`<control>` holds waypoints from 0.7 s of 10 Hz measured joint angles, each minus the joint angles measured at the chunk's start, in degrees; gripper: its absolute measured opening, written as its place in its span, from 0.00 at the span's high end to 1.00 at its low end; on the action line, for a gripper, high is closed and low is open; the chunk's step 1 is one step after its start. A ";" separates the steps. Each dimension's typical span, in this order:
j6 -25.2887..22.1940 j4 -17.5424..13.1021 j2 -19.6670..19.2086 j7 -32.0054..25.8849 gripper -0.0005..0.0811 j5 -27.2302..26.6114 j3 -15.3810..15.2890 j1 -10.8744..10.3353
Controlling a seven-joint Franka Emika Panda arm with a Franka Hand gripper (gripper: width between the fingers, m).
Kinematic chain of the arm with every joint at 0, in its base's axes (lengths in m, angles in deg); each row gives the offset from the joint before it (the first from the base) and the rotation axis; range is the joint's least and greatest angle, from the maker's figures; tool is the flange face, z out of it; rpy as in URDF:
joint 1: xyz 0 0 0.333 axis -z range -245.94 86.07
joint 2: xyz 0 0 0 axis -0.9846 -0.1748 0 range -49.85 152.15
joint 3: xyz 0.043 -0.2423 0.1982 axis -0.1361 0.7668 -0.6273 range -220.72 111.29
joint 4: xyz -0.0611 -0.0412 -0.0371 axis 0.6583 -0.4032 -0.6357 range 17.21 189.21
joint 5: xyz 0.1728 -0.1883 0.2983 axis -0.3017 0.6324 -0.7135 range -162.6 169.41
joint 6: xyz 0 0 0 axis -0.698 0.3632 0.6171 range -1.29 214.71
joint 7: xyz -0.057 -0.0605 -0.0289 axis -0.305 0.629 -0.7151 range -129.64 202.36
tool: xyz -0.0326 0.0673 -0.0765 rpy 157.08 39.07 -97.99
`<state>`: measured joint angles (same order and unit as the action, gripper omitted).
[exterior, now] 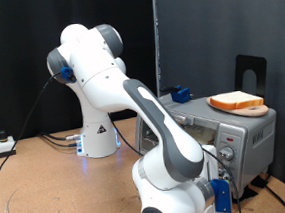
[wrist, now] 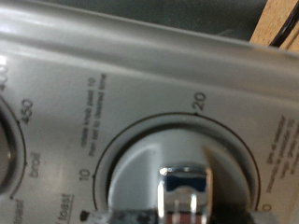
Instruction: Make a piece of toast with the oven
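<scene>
The oven [exterior: 249, 133] is a silver-grey box at the exterior view's right. On its top, one piece of toast [exterior: 235, 101] lies on a small wooden board [exterior: 257, 109]. My arm bends down in front of the oven, and the gripper [exterior: 222, 166] is right at the knob panel [exterior: 227, 151]. The wrist view is filled by a round timer dial [wrist: 177, 163] marked 10 and 20, with its chrome grip [wrist: 187, 191] very close. My fingertips cannot be made out in either view. The oven door is partly hidden behind my arm.
A black stand [exterior: 250, 72] rises behind the toast and a small blue part [exterior: 181, 92] sits at the oven's back. A dark curtain hangs behind. Cables and a white box [exterior: 2, 145] lie on the wooden table at the exterior view's left.
</scene>
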<state>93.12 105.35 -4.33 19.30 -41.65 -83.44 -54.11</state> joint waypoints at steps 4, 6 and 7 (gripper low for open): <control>8.35 6.74 4.97 -17.18 0.87 -1.62 -1.15 1.40; 9.62 8.16 5.60 -20.75 0.87 -3.24 -1.29 1.87; 10.05 8.62 5.82 -22.15 0.87 -3.86 -1.29 2.00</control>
<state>103.17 113.97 1.49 -2.85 -45.51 -84.74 -52.11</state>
